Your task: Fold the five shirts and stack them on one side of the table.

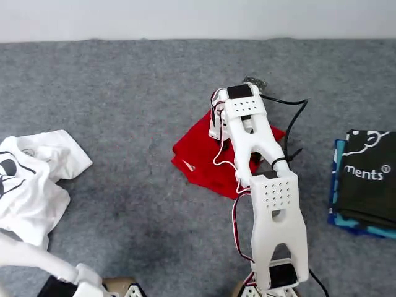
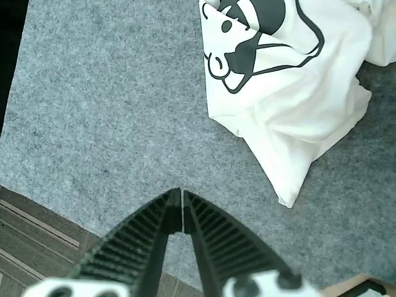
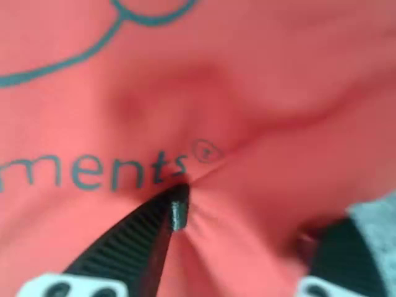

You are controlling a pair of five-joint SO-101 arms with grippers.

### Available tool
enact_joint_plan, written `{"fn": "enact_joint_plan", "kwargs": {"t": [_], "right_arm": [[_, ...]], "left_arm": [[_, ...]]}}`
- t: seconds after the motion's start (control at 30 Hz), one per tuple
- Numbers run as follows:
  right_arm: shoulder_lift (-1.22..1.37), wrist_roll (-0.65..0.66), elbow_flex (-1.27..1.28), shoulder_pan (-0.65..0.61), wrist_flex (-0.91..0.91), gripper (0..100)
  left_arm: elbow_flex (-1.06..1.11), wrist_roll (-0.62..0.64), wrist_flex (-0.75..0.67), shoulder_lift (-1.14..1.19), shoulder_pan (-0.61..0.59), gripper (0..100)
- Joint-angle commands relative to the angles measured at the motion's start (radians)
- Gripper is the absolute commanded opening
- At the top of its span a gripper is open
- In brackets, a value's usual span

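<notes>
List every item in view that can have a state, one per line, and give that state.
Red shirt, folded, lying mid-table.
White shirt, crumpled, not folded.
Stack, folded shirts, dark one on top.
Left end effector, shut, empty.
Right end effector, open, one fingertip pressed into the red shirt.

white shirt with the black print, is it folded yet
No, the white cloth shirt with the black print lies crumpled and spread loosely on the grey felt mat.
</notes>
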Motion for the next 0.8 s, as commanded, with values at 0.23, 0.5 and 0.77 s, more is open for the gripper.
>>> {"fn": "enact_joint_plan", "kwargs": {"t": [0.23, 0.5, 0.77], "right_arm": [[0.039, 0.014, -0.037, -0.005, 0.117, 1.0], [-0.130, 0.279, -0.068, 0.044, 0.208, 0.9], [-0.490, 0.641, 0.106, 0.157, 0.208, 0.9]], "left_arm": [[-0.013, -0.002, 0.018, -0.035, 0.000, 2], [-0.015, -0.002, 0.018, -0.035, -0.006, 2], [-0.015, -0.002, 0.017, -0.035, 0.000, 2]]}}
